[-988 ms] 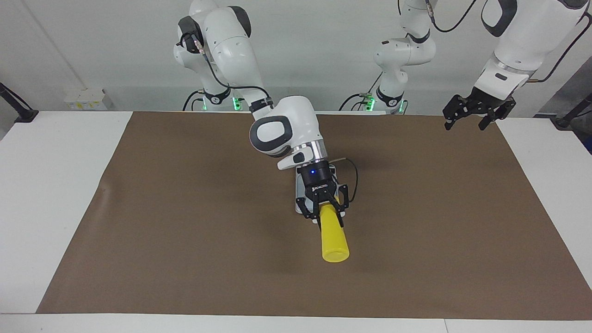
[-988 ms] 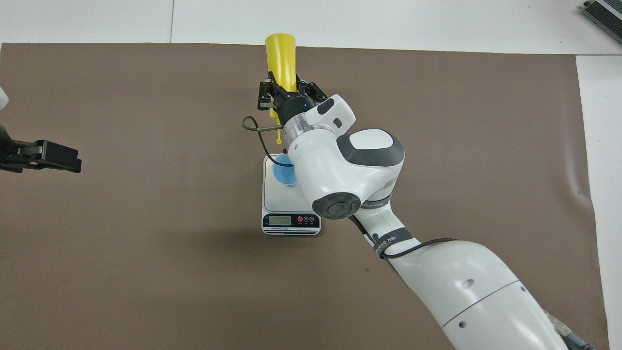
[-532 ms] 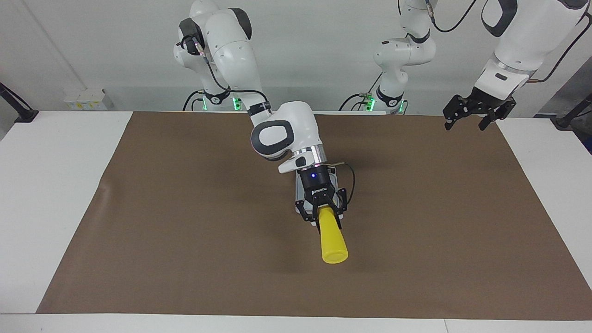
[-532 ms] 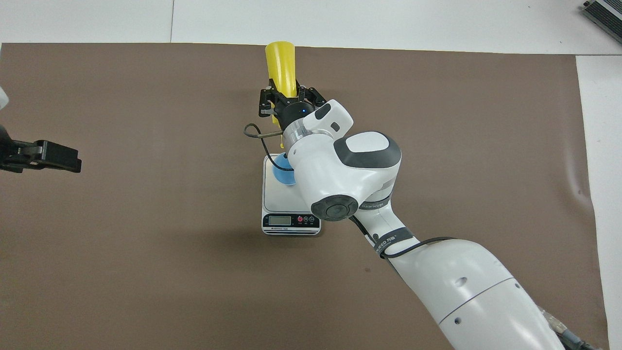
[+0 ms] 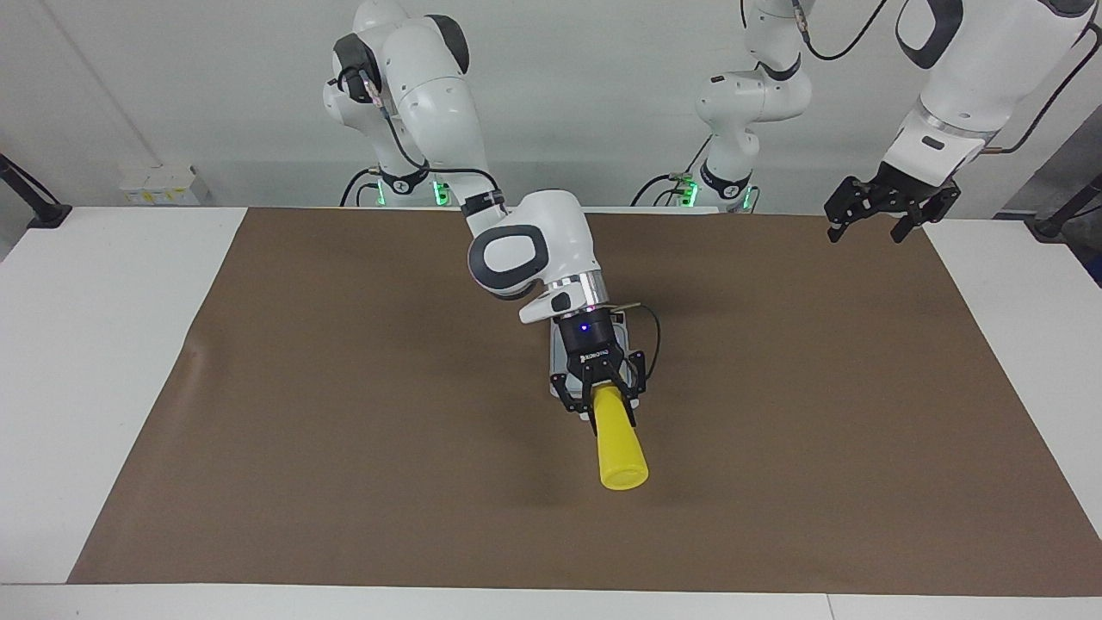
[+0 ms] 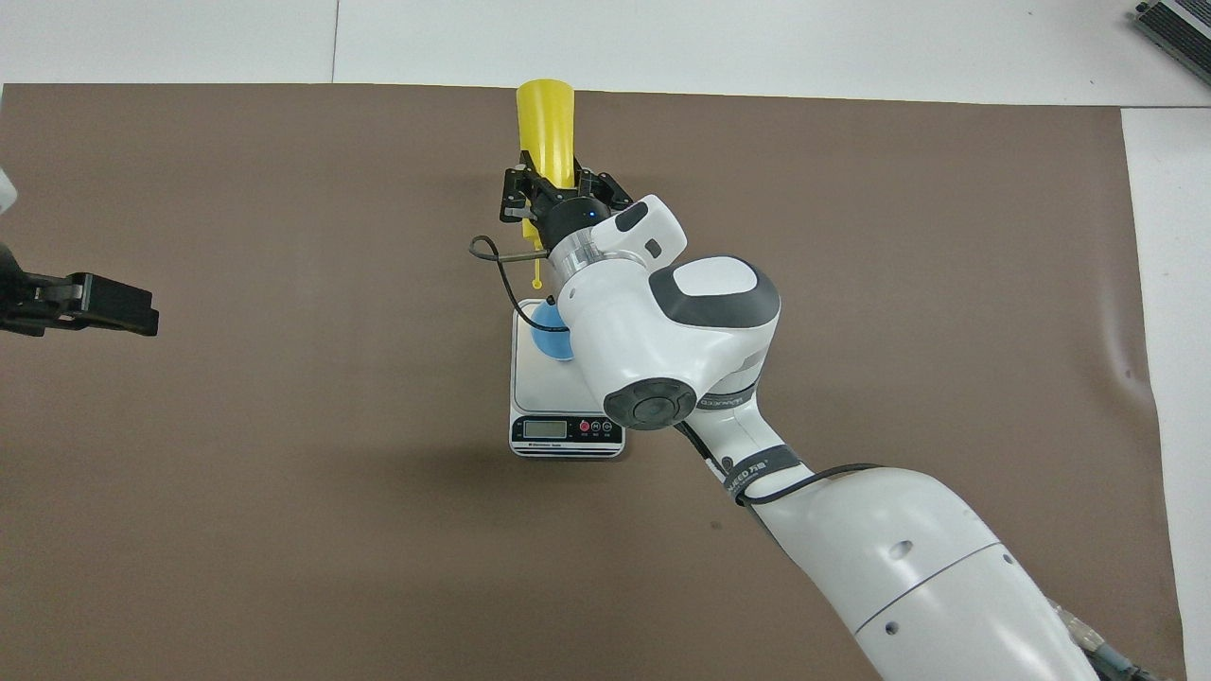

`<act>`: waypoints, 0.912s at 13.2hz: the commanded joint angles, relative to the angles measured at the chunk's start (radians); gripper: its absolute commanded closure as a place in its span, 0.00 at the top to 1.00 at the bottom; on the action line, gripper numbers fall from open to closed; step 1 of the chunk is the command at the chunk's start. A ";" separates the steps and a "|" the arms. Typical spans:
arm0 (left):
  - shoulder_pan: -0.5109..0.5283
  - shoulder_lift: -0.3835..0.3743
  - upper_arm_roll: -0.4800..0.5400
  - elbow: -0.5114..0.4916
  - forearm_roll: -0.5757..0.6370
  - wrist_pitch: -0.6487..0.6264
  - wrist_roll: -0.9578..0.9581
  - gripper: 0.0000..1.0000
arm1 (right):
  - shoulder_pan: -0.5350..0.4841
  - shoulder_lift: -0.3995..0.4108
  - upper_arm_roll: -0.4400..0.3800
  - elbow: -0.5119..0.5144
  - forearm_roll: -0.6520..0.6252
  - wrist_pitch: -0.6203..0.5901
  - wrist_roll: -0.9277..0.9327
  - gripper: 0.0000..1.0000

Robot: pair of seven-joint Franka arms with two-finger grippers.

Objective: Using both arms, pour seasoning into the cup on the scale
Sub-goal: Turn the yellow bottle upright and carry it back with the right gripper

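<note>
My right gripper (image 5: 609,398) is shut on the yellow seasoning bottle (image 5: 622,443) near its nozzle end and holds it tipped in the air. The bottle's base points away from the robots, and its nozzle is hidden under the hand. In the overhead view the right gripper (image 6: 558,184) and the bottle (image 6: 547,123) show again, with the tethered cap (image 6: 537,282) dangling. The light-blue cup (image 6: 549,339) stands on the scale (image 6: 539,388), mostly covered by my right wrist. In the facing view only a sliver of the scale (image 5: 555,366) shows. My left gripper (image 5: 891,211) waits open in the air over the left arm's end of the table.
A brown mat (image 5: 344,413) covers most of the white table (image 5: 86,344). The scale's dark display strip (image 6: 566,430) faces the robots. A black cable loops out beside my right wrist (image 6: 487,253).
My right wrist has drawn back slightly toward the robots and re-angled the bottle a little. The left arm has not moved.
</note>
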 commanded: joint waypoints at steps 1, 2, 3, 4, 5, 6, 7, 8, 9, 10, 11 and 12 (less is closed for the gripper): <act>0.009 -0.020 -0.004 -0.016 0.010 -0.009 0.009 1.00 | -0.009 -0.050 0.004 -0.007 0.080 0.016 0.020 0.00; 0.009 -0.020 -0.004 -0.016 0.010 -0.009 0.009 1.00 | -0.012 -0.061 0.004 -0.015 0.118 0.014 0.020 0.00; 0.009 -0.020 -0.004 -0.016 0.010 -0.009 0.009 1.00 | -0.015 -0.076 0.004 -0.027 0.161 0.008 0.019 0.00; 0.009 -0.020 -0.004 -0.016 0.010 -0.009 0.009 1.00 | -0.020 -0.093 0.004 -0.038 0.197 0.002 0.017 0.00; 0.009 -0.020 -0.004 -0.016 0.010 -0.009 0.009 1.00 | -0.025 -0.115 0.004 -0.053 0.232 -0.016 0.017 0.00; 0.009 -0.020 -0.004 -0.016 0.010 -0.009 0.009 1.00 | -0.029 -0.132 0.005 -0.068 0.287 -0.038 0.017 0.00; 0.009 -0.020 -0.004 -0.016 0.010 -0.009 0.009 1.00 | -0.043 -0.150 0.005 -0.077 0.351 -0.053 0.016 0.00; 0.009 -0.020 -0.004 -0.016 0.010 -0.009 0.009 1.00 | -0.055 -0.165 0.005 -0.085 0.400 -0.065 0.014 0.00; 0.009 -0.020 -0.004 -0.016 0.010 -0.009 0.009 1.00 | -0.070 -0.182 0.007 -0.094 0.446 -0.081 0.013 0.00; 0.009 -0.020 -0.004 -0.016 0.010 -0.009 0.009 1.00 | -0.083 -0.195 0.007 -0.099 0.480 -0.095 0.011 0.00; 0.009 -0.020 -0.004 -0.016 0.010 -0.009 0.009 1.00 | -0.094 -0.205 0.008 -0.108 0.508 -0.114 0.009 0.00; 0.009 -0.020 -0.004 -0.016 0.010 -0.009 0.009 1.00 | -0.098 -0.219 0.008 -0.111 0.530 -0.147 -0.004 0.00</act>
